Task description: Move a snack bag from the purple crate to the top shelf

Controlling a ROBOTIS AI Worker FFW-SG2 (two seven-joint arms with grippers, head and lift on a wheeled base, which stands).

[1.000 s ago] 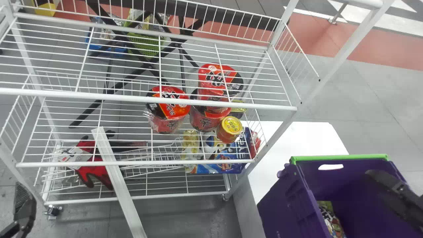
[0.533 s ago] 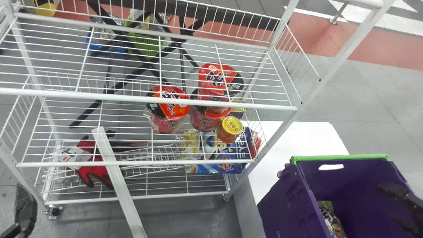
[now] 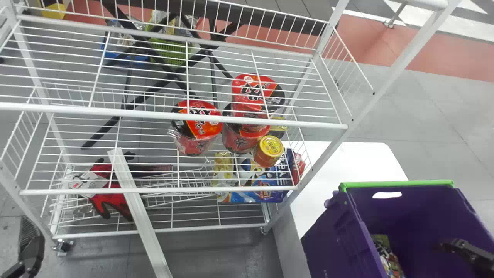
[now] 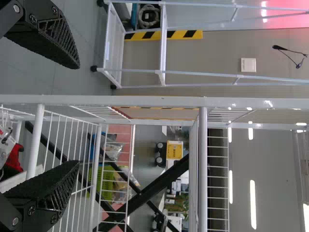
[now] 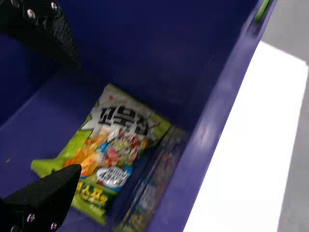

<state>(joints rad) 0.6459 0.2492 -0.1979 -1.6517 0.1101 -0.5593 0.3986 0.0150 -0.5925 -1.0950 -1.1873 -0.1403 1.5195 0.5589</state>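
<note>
The purple crate (image 3: 332, 239) stands at the lower right of the head view, with part of a snack bag (image 3: 387, 256) visible inside. My right gripper (image 3: 449, 249) reaches down into the crate, right of that bag. In the right wrist view my right gripper (image 5: 77, 116) is open above a green and white snack bag (image 5: 116, 145); a second bag (image 5: 157, 186) lies between it and the crate wall. The top shelf (image 3: 216, 120) is bare wire. My left gripper (image 3: 32, 256) is parked at the lower left edge; in its wrist view the left gripper (image 4: 77, 116) stands open.
Red noodle cups (image 3: 197, 127) and a yellow-lidded can (image 3: 268, 150) sit on a lower shelf. Red gloves (image 3: 106, 193) lie at the left, beside a slanted white bar (image 3: 141, 216). A white table (image 3: 347, 162) carries the crate.
My right gripper has moved lower inside the crate, and its visible part has shifted slightly in the head view. The left gripper has barely moved.
</note>
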